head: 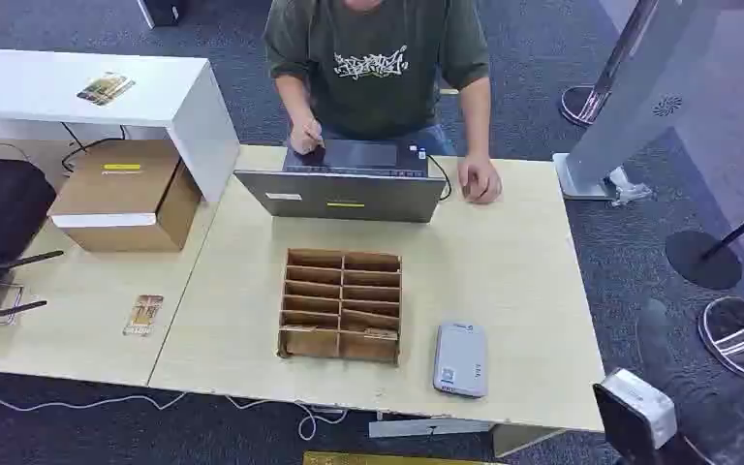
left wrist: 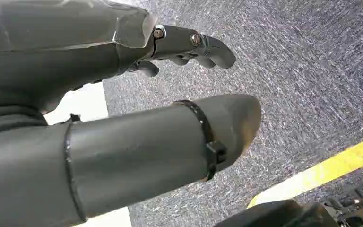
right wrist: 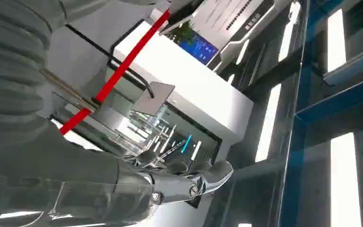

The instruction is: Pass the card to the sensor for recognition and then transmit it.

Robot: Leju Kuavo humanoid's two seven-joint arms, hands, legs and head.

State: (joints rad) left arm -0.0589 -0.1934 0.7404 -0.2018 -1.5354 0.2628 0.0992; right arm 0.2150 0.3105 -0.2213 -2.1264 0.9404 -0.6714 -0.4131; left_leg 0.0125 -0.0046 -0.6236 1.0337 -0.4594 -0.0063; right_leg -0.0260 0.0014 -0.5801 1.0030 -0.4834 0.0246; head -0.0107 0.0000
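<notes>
Card (head: 143,315) lies flat on tabletop (head: 504,271), left of rack (head: 340,305); reader (head: 461,358) sits right. Left hand (left wrist: 123,137) & right hand (right wrist: 170,182) hang w/ fingers apart, nothing held; pickup judged not begun.

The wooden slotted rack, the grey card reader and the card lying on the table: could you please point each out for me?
wooden slotted rack (head: 341,305), head view, on its middle dividers.
grey card reader (head: 461,358), head view, centre of its top face.
card (head: 143,315), head view, middle of the card.
</notes>
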